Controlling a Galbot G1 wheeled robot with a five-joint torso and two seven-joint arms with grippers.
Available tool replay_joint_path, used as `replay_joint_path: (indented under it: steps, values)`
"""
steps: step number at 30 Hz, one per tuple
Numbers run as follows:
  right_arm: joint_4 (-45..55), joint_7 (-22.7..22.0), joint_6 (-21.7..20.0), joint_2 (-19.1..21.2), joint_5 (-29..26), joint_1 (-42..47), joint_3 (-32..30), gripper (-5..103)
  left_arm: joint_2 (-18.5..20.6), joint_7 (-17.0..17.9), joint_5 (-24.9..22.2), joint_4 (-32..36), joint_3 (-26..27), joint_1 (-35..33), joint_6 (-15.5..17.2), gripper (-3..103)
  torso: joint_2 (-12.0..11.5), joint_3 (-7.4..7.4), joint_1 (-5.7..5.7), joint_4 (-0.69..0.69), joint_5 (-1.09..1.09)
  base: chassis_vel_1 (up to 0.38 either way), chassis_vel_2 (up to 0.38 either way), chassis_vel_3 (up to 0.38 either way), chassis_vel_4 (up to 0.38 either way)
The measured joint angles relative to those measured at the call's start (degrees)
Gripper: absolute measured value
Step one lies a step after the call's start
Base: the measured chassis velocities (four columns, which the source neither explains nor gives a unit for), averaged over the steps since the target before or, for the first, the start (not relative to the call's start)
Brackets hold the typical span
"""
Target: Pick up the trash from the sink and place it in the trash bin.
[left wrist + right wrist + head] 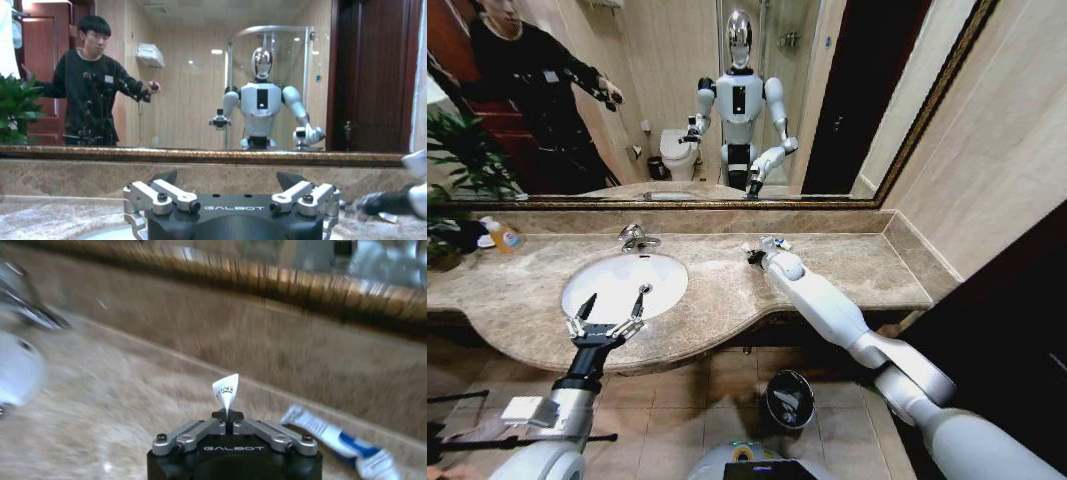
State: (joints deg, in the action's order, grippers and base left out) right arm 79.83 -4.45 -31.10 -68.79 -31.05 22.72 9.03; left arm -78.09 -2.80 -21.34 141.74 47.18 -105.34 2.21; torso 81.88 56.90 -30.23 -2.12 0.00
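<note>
Before you is a beige marble vanity counter [727, 290] under a wide gilt-framed wall mirror [677, 100]. Set into the counter's left half is the white oval porcelain sink [612, 280], with its chrome faucet [635, 238] at the back rim, toward the mirror. Your left gripper [613, 303] hangs over the sink's front rim, near the counter's front edge, its two black-tipped fingers [587, 305] spread wide apart with nothing between them; the left wrist view shows both finger mounts [167, 196] parted in the same way. Your right arm reaches across the counter's right half to its back edge, and your right gripper [227, 412] sits low over the marble there, jaws closed tight on a small white scrap of packet [226, 388] that sticks up from the tips. Just beside that gripper, lying flat on the counter close to the backsplash, is a white tube with blue bands [340, 442]; in the head view a few small white and blue bits [772, 243] cluster at the same spot by the gripper tip. At the counter's far left back corner stands a small bottle with an orange label [505, 237], next to a green potted plant [452, 170]. On the brown tiled floor below the counter's front edge, between your two arms, stands the small round black trash bin with a glossy rim [789, 399].
</note>
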Motion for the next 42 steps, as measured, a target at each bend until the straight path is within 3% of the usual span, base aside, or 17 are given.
replay_joint_path:
  steps: [6, 8, 9, 11, 14, 16, 17, 19, 20, 22, 26, 28, 32, 34, 35, 37, 42]
  values:
    - [18.92, 7.55, -3.14, 10.27, -2.94, 11.14, -10.91, 0, 0.0, -0.01, 0.0, 0.0, 0.0, 0.0, 0.0, 100, 0.0, -0.01, 0.02, 0.0, 0.01, 0.0, 0.0, 0.0, 0.0]
    - [22.73, 15.49, -3.08, 16.52, -1.91, 18.67, -17.72, 0, 0.0, 0.01, 0.0, 0.0, 0.0, 0.0, 0.0, 100, 0.0, -0.01, 0.02, 0.01, 0.03, 0.0, 0.0, 0.0, 0.0]
    - [22.73, 15.49, -3.08, 16.52, -1.91, 18.67, -17.72, 0, 0.0, 0.01, 0.0, 0.0, 0.0, 0.0, 0.0, 100, 0.0, -0.01, 0.02, 0.01, 0.03, 0.0, 0.0, 0.0, 0.0]
    - [22.4, 24.78, 0.52, 21.0, -1.92, 28.69, -26.61, 0, 0.0, 0.01, 0.0, 0.0, 0.0, 0.01, 0.0, 100, 0.01, -0.01, 0.02, 0.04, 0.03, 0.0, 0.0, 0.0, 0.0]
    - [21.66, 27.46, 2.72, 21.74, -1.92, 31.53, -29.43, 0, -0.01, -0.01, 0.0, 0.0, 0.0, 0.0, 0.0, 100, 0.0, -0.01, 0.02, 0.03, 0.04, 0.0, 0.0, 0.0, 0.0]
    - [19.71, 37.56, 7.52, 22.79, -2.53, 38.26, -37.15, 0, 0.0, -0.01, 0.0, 0.0, 0.0, 0.01, 0.0, 100, 0.01, -0.01, 0.02, 0.04, 0.04, 0.0, 0.0, 0.0, 0.0]
    - [19.71, 37.56, 7.52, 22.79, -2.53, 38.26, -37.15, 0, 0.0, -0.01, 0.0, 0.0, 0.0, 0.01, 0.0, 100, 0.01, -0.01, 0.02, 0.04, 0.04, 0.0, 0.0, 0.0, 0.0]
    - [17.38, 49.34, 12.28, 23.37, -4.71, 42.25, -41.17, 0, 0.0, 0.01, 0.0, 0.0, 0.0, 0.0, 0.0, 100, 0.01, -0.01, 0.02, 0.02, 0.03, 0.0, 0.0, 0.0, 0.0]
    - [17.38, 49.34, 12.28, 23.37, -4.71, 42.25, -41.17, 0, 0.0, 0.01, 0.0, 0.0, 0.0, 0.0, 0.0, 100, 0.01, -0.01, 0.02, 0.02, 0.03, 0.0, 0.0, 0.0, 0.0]
    - [14.25, 61.2, 18.44, 23.62, -5.2, 45.8, -43.49, 0, 0.0, 0.0, 0.0, 0.0, -0.01, 0.0, 0.0, 100, 0.01, -0.01, 0.01, 0.01, -0.01, 0.0, 0.0, 0.0, 0.0]
    - [10.82, 70.63, 25.93, 22.9, -6.22, 48.56, -44.26, 0, 0.0, 0.0, 0.0, 0.0, -0.01, 0.0, 0.0, 100, 0.0, -0.01, 0.01, 0.01, 0.02, 0.0, 0.0, 0.0, 0.0]
    - [7.88, 80.37, 30.3, 21.23, -3.34, 50.58, -45.26, 0, -0.01, 0.0, 0.0, 0.0, -0.01, 0.01, 0.0, 100, 0.01, -0.01, 0.01, 0.01, -0.02, 0.0, 0.0, 0.0, 0.0]
    - [5.97, 79.82, 33.53, 19.26, 1.23, 52.53, -44.6, 0, -0.01, 0.0, 0.0, 0.0, -0.01, 0.01, 0.0, 100, 0.01, -0.01, 0.01, 0.02, -0.03, 0.0, 0.0, 0.0, 0.0]
    - [2.42, 68.85, 37.22, 15.38, 5.93, 53.24, -40.96, 0, 0.0, 0.0, 0.0, 0.0, -0.01, 0.01, 0.0, 100, 0.0, -0.01, 0.01, 0.02, -0.01, 0.0, 0.0, 0.0, 0.0]
    - [2.42, 68.85, 37.22, 15.38, 5.93, 53.24, -40.96, 0, 0.0, 0.0, 0.0, 0.0, -0.01, 0.01, 0.0, 100, 0.0, -0.01, 0.01, 0.02, -0.01, 0.0, 0.0, 0.0, 0.0]
    - [-3.71, 51.47, 42.07, 10.5, 11.84, 52.17, -36.02, 0, 0.0, 0.0, 0.0, 0.0, -0.01, 0.01, 0.0, 100, 0.0, 0.0, 0.01, 0.02, 0.02, 0.0, 0.0, 0.0, 0.0]
    - [-12.05, 43.52, 43.87, 4.39, 22.41, 49.1, -34.99, 0, 0.0, -0.01, 0.0, 0.0, -0.01, 0.01, 0.0, 100, 0.0, 0.0, 0.01, 0.0, -0.03, 0.0, 0.0, 0.0, 0.0]
